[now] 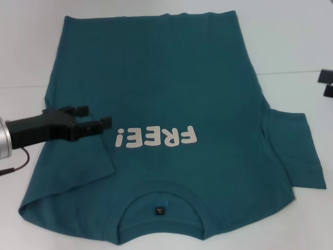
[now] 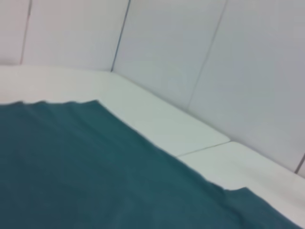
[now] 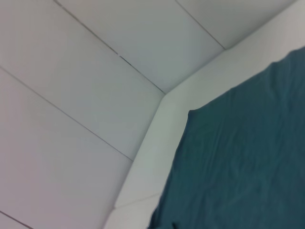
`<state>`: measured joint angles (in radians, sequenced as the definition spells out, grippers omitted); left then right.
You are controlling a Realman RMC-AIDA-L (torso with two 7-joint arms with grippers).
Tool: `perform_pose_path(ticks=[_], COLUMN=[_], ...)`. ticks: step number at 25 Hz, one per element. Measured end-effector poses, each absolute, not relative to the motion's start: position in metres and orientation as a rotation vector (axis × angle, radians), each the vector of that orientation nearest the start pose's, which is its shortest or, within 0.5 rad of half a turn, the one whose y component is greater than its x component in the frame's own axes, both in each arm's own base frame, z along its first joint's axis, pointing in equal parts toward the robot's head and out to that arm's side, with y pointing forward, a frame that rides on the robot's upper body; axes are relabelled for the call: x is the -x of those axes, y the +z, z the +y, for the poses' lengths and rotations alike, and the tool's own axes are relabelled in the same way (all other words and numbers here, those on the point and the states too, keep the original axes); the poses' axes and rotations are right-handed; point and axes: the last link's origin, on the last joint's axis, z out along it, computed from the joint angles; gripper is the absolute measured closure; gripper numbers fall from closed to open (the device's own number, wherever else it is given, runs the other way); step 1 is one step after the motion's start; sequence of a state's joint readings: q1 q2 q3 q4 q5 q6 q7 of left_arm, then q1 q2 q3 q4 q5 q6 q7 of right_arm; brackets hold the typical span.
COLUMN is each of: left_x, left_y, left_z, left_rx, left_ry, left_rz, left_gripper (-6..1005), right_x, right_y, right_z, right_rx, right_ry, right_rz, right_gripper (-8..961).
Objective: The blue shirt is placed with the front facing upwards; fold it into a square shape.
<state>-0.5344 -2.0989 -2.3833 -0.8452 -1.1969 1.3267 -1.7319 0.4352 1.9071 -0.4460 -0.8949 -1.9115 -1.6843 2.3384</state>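
Blue shirt (image 1: pixel 171 94) spread front-up on the white desk (image 1: pixel 296 47), left sleeve already folded in.

The shirt lies flat with its collar toward the robot and its hem at the far side, so the off-white "FREE!" print (image 1: pixel 156 137) reads upside down in the head view; a small dark label (image 1: pixel 159 211) shows inside the round neck. The sleeve on the robot's left is folded over onto the body, while the right sleeve (image 1: pixel 299 148) sticks out onto the desk. The left gripper (image 1: pixel 96 119) hovers over the folded-in sleeve, just left of the print, its two black fingers spread apart and grasping nothing. The right gripper (image 1: pixel 328 83) shows only at the right edge of the head view, beside the shirt; it is open. Both wrist views show shirt cloth, desk and pale wall panels (image 2: pixel 190 47).
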Motion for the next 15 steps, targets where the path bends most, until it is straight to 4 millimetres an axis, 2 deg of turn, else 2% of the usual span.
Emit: perform_pose_path(ticks=[3,5,11,15], left_x=[0.251,0.252,0.253,0.253], left_y=[0.024,0.023,0.019,0.017], left_z=[0.372,0.370,0.369,0.370], left_rx=[2.454,2.456,2.468,2.479], left_ry=[-0.663,-0.663,-0.649,-0.642], left_rz=[-0.868,-0.864,-0.872,-0.874], left_gripper=[111,111,112,112], right_x=[-0.291,-0.294,-0.327,-0.327], right_y=[0.159,0.158,0.160,0.166], right_z=[0.328,0.329,0.331,0.334], right_rx=[2.093,2.071,1.916,1.895], right_ry=[1.035,1.015,0.765,0.619], right_rz=[1.590,1.611,1.703,1.738], right_gripper=[39,39,38,38])
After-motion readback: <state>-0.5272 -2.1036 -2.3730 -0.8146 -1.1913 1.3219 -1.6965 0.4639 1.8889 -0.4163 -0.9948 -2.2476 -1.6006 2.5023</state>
